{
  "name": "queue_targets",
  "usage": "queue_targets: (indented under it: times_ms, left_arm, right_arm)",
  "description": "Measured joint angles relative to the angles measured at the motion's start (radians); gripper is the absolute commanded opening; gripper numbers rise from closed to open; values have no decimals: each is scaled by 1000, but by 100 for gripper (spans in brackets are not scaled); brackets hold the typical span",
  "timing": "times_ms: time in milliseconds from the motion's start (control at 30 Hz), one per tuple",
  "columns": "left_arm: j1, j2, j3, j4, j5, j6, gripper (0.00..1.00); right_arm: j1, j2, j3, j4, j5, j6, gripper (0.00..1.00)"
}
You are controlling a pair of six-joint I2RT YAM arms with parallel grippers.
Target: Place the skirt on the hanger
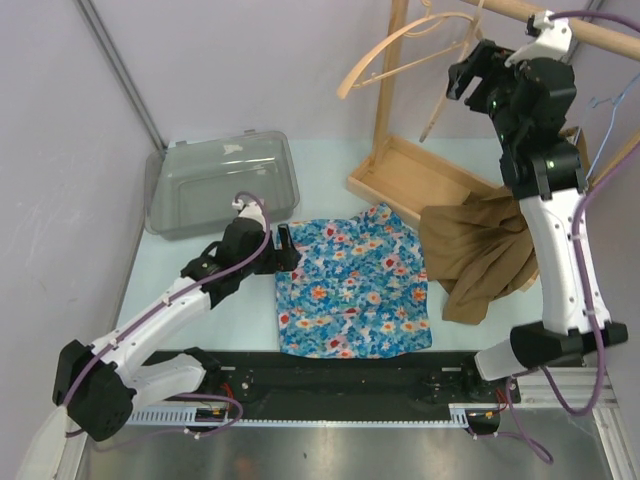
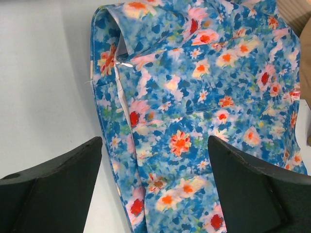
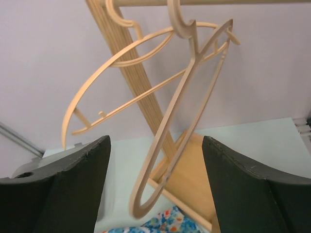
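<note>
At the far left of the table (image 1: pixel 190 305) stands a clear plastic bin (image 1: pixel 222 182), upside down as it seems. Just in front of it the fingers of the left arm (image 1: pixel 284 243) are low, at the left edge of the skirt (image 1: pixel 355 285). In the left wrist view these fingers (image 2: pixel 58 189) stand wide apart and hold nothing. One is over the bare table (image 2: pixel 43 73) and the other over the cloth (image 2: pixel 194 121). They do not touch the cloth.

The skirt, blue with red and pink flowers, lies spread flat in the middle of the table. To the right of it a brown garment (image 1: pixel 480 255) lies crumpled, touching the skirt's right edge and partly over the wooden base (image 1: pixel 415 172) of the rack.

Higher, at the right, the fingers of the right arm (image 1: pixel 462 78) are raised near the wooden rod (image 1: pixel 600 35). In the right wrist view they (image 3: pixel 257 189) are wide apart and empty. Beyond the gap between them hangs a pale wooden hanger (image 3: pixel 180 126), with its hook on the rod (image 3: pixel 218 2). A second hanger (image 3: pixel 121 63) hangs just beside it on the left.
</note>
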Motion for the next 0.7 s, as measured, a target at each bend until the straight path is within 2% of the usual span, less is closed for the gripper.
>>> queue_targets:
  times_ms: [300, 367, 400, 433, 500, 533, 700]
  left_arm:
    - [14, 40, 23, 16, 20, 1, 93]
    - [18, 50, 27, 23, 22, 1, 93]
    - [19, 56, 31, 24, 22, 2, 93]
    - [21, 63, 34, 27, 22, 2, 93]
    - [24, 73, 38, 32, 23, 2, 93]
    - [26, 79, 39, 37, 23, 2, 93]
    - [34, 97, 45, 45, 26, 8, 93]
  right_arm:
    - [-89, 322, 309, -56, -127, 0, 82]
    - [-94, 358, 345, -71, -129, 2, 79]
    - [-95, 371, 354, -79, -126, 3, 76]
    - [-95, 378, 356, -84, -122, 6, 67]
    - [-95, 386, 354, -93, -110, 11, 56]
    - [-95, 387, 353, -99, -100, 14, 45]
    - [-96, 387, 346, -106, -38, 24, 28]
